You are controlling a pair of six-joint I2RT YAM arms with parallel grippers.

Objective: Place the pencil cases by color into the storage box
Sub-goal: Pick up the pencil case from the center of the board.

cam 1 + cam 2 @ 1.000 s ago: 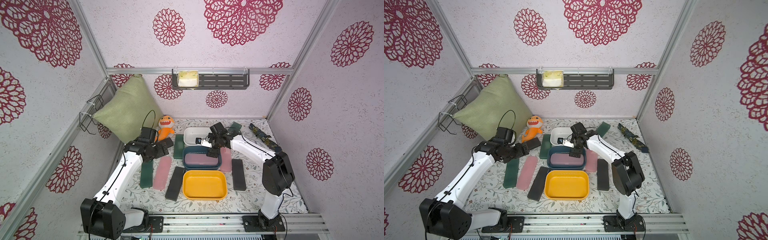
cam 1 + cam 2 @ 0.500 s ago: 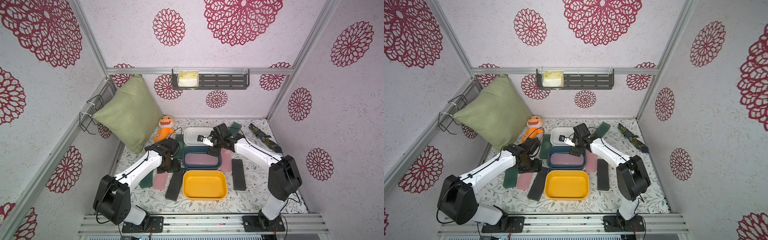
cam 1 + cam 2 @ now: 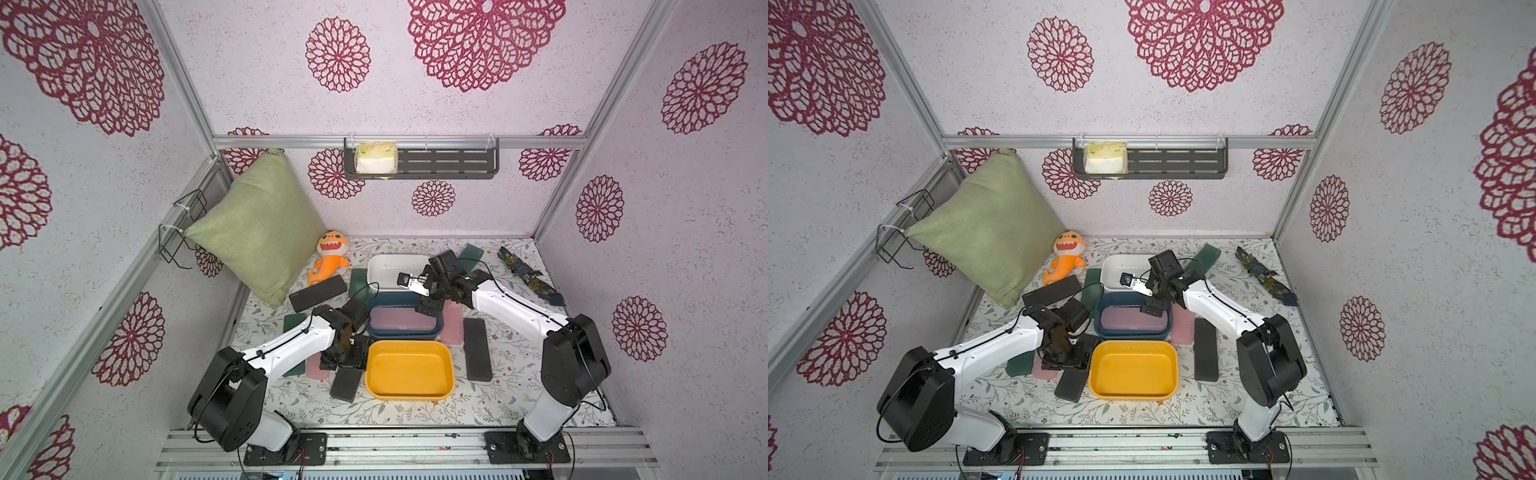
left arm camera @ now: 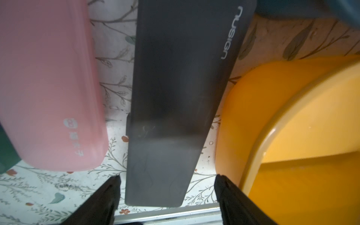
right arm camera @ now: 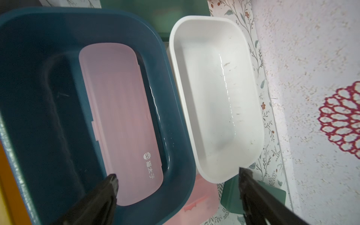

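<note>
My left gripper [image 4: 167,179] is open and low over the near end of a black pencil case [image 4: 175,97]; its fingers straddle the case with a gap on each side. In both top views that gripper [image 3: 345,361] [image 3: 1065,361] sits just left of the yellow bin [image 3: 409,392]. A pink case [image 4: 48,87] lies beside the black one. My right gripper [image 5: 178,175] [image 3: 428,307] hangs open and empty over the right end of the blue bin [image 5: 175,136], which holds a pink case [image 5: 120,126]. The white bin [image 5: 214,97] is empty.
Other cases lie around the bins: black [image 3: 318,293] and green [image 3: 359,280] at the back left, green [image 3: 471,252] at the back, pink [image 3: 452,328] and black [image 3: 477,349] on the right, green [image 3: 293,324] on the left. A plush toy [image 3: 330,257], cushion [image 3: 262,224] and patterned cloth strip [image 3: 528,276] line the back.
My left arm swung from the back left toward the front and came down over the black case beside the yellow bin, its jaws narrowing a little. The right gripper shifted only slightly.
</note>
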